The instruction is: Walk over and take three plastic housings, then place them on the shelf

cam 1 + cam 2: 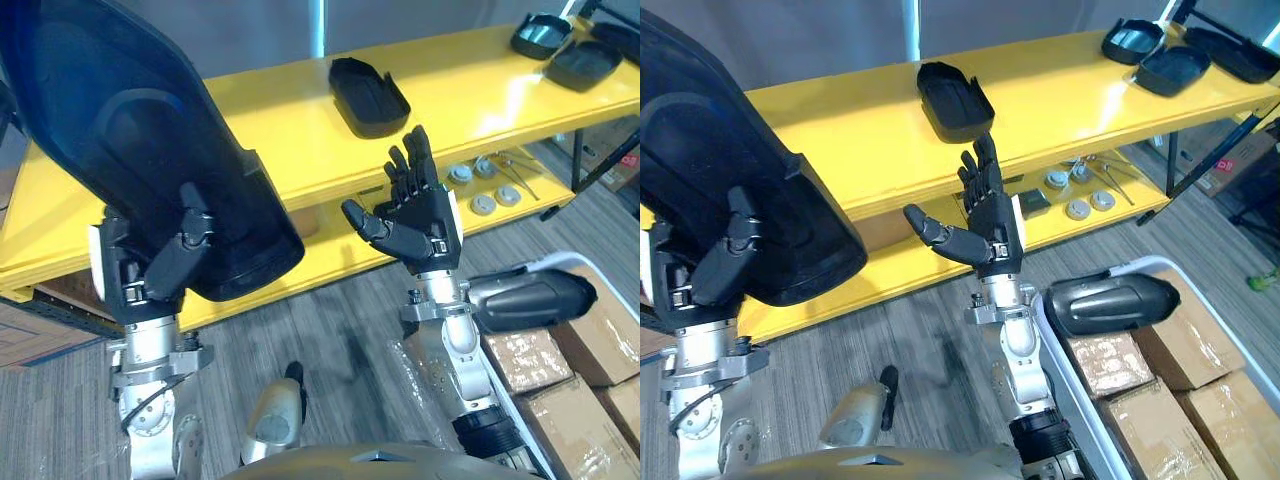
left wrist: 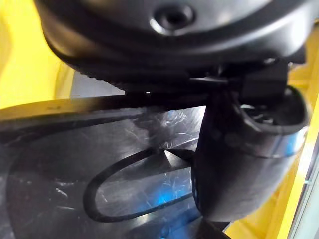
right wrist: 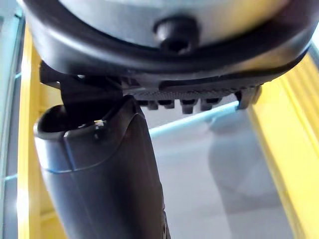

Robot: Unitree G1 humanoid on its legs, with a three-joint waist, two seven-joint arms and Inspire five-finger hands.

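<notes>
Housing in hand (image 1: 130, 150): big black plastic shell, held up and tilted at the far left, in front of the shelf and not yet set down.
Left hand (image 1: 165, 265): thumb curled across the shell's lower end with fingers behind it, clamping it.
Shelf (image 1: 270, 115): yellow, its top level just ahead of both hands.
Housing on shelf (image 1: 368, 96): one black shell lies mid-shelf on the top level.
Right hand (image 1: 415, 225): raised before the shelf edge, fingers straight and spread, thumb out, holding nothing.
Far-end housings (image 1: 565, 50): dark shells grouped at the shelf's right end; whether they count towards the three cannot be told.
Grey housing (image 1: 530, 300): lies in a white bin (image 1: 590, 262) beside cardboard boxes (image 1: 530, 360).
Progress: seemingly midway, with at least one placed, one about to be placed, and likely one more to fetch.
</notes>
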